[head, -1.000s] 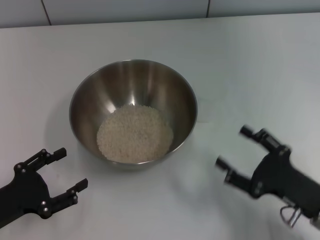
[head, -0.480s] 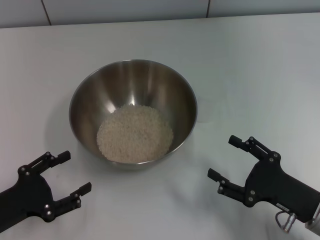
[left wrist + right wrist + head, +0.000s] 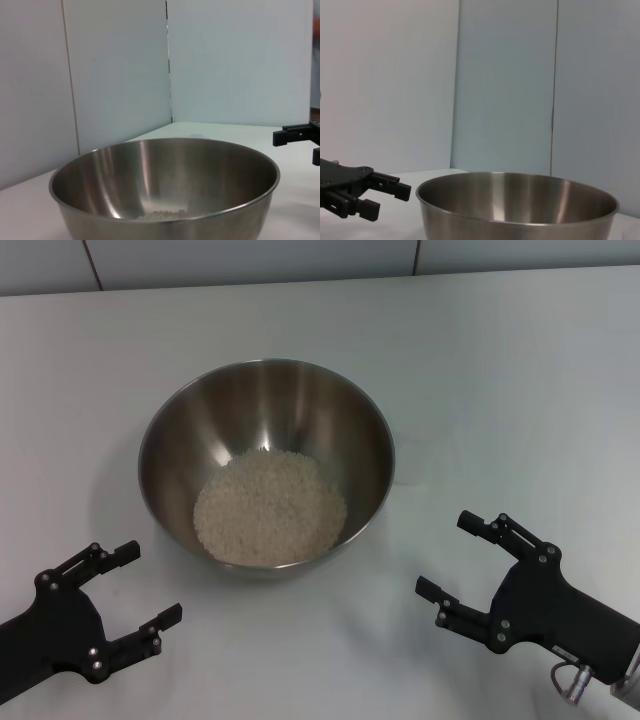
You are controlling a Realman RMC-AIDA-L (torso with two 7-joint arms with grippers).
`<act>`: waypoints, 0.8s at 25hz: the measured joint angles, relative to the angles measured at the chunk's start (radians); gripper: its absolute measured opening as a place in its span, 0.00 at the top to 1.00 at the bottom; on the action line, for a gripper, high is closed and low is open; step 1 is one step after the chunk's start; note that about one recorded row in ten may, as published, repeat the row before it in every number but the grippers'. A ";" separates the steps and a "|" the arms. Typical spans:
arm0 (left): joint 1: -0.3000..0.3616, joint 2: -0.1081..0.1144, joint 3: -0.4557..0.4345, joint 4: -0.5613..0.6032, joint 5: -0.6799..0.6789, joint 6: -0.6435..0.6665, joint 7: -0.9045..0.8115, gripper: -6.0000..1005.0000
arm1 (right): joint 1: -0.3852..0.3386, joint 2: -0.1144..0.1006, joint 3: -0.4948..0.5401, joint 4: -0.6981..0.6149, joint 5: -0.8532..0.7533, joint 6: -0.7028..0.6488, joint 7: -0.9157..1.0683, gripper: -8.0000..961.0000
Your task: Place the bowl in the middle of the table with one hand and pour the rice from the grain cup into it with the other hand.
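Head view: bowl mid-table, rice inside. Left gripper at 7 o'clock, right gripper at 4 o'clock, both wide, empty; pour apparently finished.

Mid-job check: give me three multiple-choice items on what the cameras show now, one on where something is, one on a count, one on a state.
1. Where is the rice?
A. In the bowl
B. Spilled on the table
C. In a cup held by a pincer

2. How many pincers show in the head view?
A. None
B. One
C. Two

3. What state is the right pincer in?
A. Shut on the bowl's rim
B. Open and holding nothing
C. Shut on a spoon

Answers:
1. A: the rice lies as a pale heap in the bottom of the bowl, which stands on the table.
2. C: the left pincer is near the bowl on the left and the right pincer on the right.
3. B: its fingers are spread apart on nothing, clear of the bowl.
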State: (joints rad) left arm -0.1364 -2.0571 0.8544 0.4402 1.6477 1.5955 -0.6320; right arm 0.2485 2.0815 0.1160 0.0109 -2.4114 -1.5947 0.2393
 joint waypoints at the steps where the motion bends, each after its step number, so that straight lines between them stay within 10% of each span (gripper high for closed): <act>1: 0.000 0.000 0.000 0.000 0.000 0.000 0.000 0.19 | 0.000 0.000 0.001 0.000 0.000 0.004 0.000 0.13; 20: 0.000 0.000 -0.004 0.000 0.000 0.000 0.000 0.19 | 0.003 0.000 0.001 0.004 0.001 0.023 0.000 0.13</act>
State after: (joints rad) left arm -0.1365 -2.0571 0.8506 0.4402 1.6474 1.5953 -0.6319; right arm 0.2515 2.0816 0.1166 0.0154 -2.4109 -1.5722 0.2394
